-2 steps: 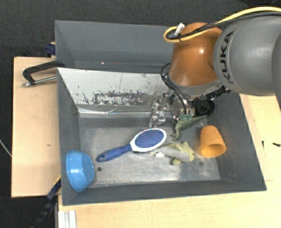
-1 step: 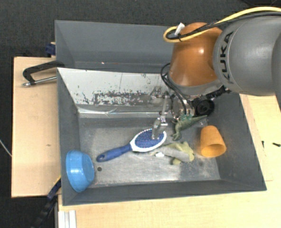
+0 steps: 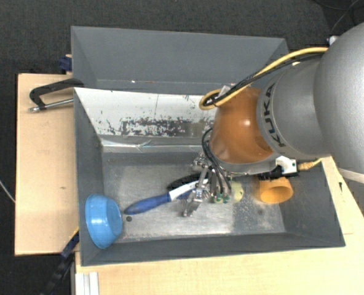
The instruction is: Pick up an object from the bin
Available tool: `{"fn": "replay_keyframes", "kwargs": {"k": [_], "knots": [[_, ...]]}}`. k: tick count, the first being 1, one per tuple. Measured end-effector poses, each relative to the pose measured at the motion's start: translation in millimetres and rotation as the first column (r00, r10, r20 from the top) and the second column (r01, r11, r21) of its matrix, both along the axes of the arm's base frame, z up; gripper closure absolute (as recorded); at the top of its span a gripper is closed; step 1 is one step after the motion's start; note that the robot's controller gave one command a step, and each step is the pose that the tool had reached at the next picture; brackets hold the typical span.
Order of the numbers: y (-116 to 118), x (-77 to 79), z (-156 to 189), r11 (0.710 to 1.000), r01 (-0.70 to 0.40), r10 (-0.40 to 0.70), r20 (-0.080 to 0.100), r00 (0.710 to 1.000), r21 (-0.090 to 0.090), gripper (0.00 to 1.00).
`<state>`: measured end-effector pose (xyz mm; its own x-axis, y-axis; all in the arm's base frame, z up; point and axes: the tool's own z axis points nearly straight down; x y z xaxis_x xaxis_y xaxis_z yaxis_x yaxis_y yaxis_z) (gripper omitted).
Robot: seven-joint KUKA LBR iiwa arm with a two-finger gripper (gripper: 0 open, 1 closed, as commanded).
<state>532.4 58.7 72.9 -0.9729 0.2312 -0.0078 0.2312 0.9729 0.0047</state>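
My gripper (image 3: pixel 193 203) hangs low over the middle of the bin floor, under the arm's orange cover. It is right at the white end of a long tool with a blue handle (image 3: pixel 146 204), which lies slanted toward the lower left. The tool's black head (image 3: pixel 183 181) shows just left of the gripper. Whether the gripper touches the tool is hidden. A small green and white thing (image 3: pixel 234 195) lies close to the gripper's right side.
A round blue cup (image 3: pixel 102 221) lies on its side in the front left corner. An orange-yellow cup (image 3: pixel 274 191) lies to the right of the gripper, partly under the arm. The arm covers the bin's right rear part.
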Motion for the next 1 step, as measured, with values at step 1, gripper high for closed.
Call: {"fn": "replay_keyframes", "kwargs": {"k": [1], "knots": [[-0.1, 2.4, 2.2, 1.0, 0.001, -0.001, 0.007, 1.0, 0.001, 1.0]]}}
